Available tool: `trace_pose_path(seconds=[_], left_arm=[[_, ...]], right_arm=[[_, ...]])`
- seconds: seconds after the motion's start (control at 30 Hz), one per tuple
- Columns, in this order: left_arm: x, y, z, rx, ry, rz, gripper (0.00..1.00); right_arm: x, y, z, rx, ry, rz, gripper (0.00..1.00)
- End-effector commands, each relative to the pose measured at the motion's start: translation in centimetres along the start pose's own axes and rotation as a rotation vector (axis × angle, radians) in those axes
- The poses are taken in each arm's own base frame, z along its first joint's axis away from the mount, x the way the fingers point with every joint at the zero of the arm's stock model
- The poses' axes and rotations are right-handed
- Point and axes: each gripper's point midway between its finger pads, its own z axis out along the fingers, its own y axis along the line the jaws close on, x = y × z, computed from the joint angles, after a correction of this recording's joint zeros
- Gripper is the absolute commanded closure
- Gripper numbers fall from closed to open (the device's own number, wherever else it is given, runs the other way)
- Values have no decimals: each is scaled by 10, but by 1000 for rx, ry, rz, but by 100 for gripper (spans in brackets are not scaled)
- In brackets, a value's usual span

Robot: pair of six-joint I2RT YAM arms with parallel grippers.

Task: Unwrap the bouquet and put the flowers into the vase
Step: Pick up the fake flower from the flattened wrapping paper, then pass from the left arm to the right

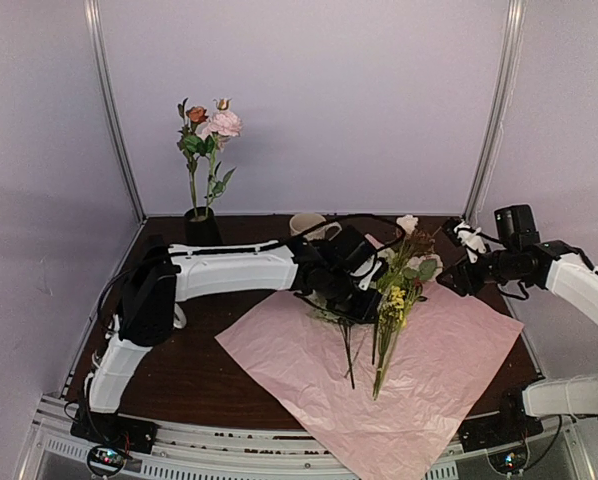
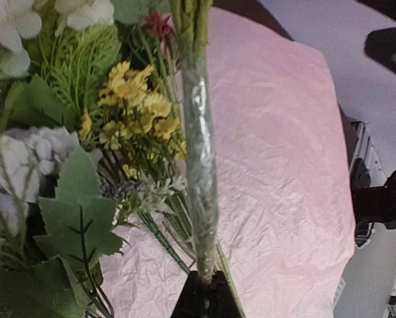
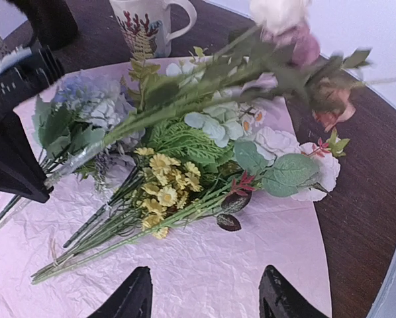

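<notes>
Left gripper (image 2: 203,291) pinches one glossy film-sleeved stem (image 2: 199,165) above crinkled pink paper (image 2: 284,165); right gripper (image 3: 204,291) gapes empty.

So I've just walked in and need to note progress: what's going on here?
The left gripper is shut on one plastic-sleeved stem, raised above the loose flowers that lie on the opened pink paper. The right gripper hangs open over the paper and holds nothing. The black vase at the back left already holds pink and orange-red blooms, so the bouquet is unwrapped and the transfer is partly done.
</notes>
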Motion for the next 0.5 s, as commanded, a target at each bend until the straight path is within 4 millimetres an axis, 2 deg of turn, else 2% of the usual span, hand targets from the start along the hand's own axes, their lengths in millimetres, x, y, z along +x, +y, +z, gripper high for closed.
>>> trace_pose_path(seconds=[0.0, 0.1, 0.2, 0.3, 0.37, 0.47], left_arm=[[-78, -65, -92, 247, -334, 64, 100], [-96, -80, -117, 416, -466, 39, 100], [-113, -90, -142, 528, -595, 36, 100], [-128, -98, -169, 582, -715, 70, 100], [-134, -101, -183, 596, -786, 90, 100], [-140, -105, -196, 609, -843, 114, 100]], right_arm=[[-53, 28, -48, -120, -153, -17, 46], [-81, 58, -86, -279, -195, -48, 45], [-94, 81, -104, -410, -242, -16, 38], [-91, 98, -98, -513, -280, 42, 30], [-86, 114, -93, -557, -285, 0, 26], [-82, 134, -86, -610, -264, -50, 26]])
